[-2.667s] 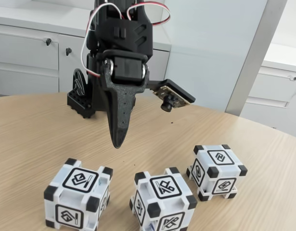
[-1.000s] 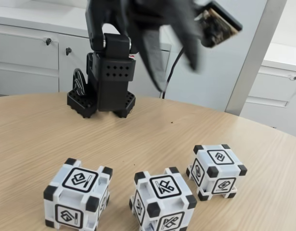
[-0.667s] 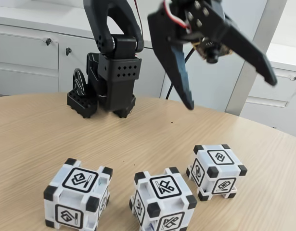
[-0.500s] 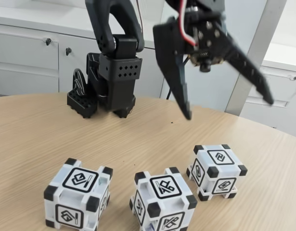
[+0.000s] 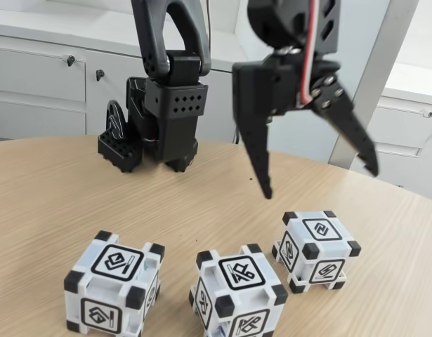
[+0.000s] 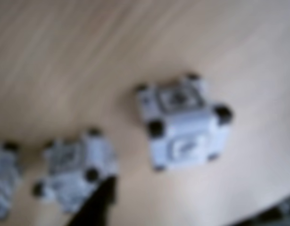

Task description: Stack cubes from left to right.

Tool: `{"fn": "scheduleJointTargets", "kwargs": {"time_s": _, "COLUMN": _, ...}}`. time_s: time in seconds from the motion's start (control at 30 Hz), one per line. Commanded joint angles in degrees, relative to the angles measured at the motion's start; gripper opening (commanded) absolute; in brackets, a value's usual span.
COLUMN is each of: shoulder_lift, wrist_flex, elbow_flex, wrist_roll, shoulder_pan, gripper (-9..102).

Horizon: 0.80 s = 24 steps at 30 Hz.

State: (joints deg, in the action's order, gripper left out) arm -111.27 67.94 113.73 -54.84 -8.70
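end effector (image 5: 319,184) spread wide, empty, hanging above right cube (image 5: 316,250) in the fixed view; fingers pointing down and straddling a span wider than the cube, presumably to clear both side faces on descent. no contact with anything.

three cubes in a row on the bench (image 5: 54,203), all apart from one another, none stacked: left cube (image 5: 114,288), middle cube (image 5: 238,293), right cube. all resting flat, glyph faces upward, right cube set slightly farther back than the other two.

in the wrist view, blurred: right cube (image 6: 184,121) near centre, middle cube (image 6: 75,168) to lower left, part of left cube (image 6: 2,181) at the left edge. one dark finger (image 6: 94,207) entering from the bottom edge, beside middle cube. glyphs not readable there.

arm base (image 5: 150,131) standing at the rear of the bench, well apart from the cubes.

judged step: approach for first pick, nothing lifted yet. next move likely to call for lowering until fingers bracket right cube, then closing. risk: a fingertip landing on a corner block and pushing the cube aside.
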Motion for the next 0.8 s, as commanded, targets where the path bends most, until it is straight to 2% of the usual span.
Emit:
{"fn": "scheduleJointTargets", "kwargs": {"time_s": 0.0, "shoulder_lift": 2.0, "wrist_flex": -0.6, "elbow_flex": -5.6, "wrist_roll": -2.2, "shoulder_pan": 0.2, "gripper": 42}}
{"fn": "scheduleJointTargets", "kwargs": {"time_s": 0.77, "shoulder_lift": 21.1, "wrist_flex": -0.5, "elbow_flex": -12.7, "wrist_roll": -5.5, "shoulder_pan": 0.8, "gripper": 41}}
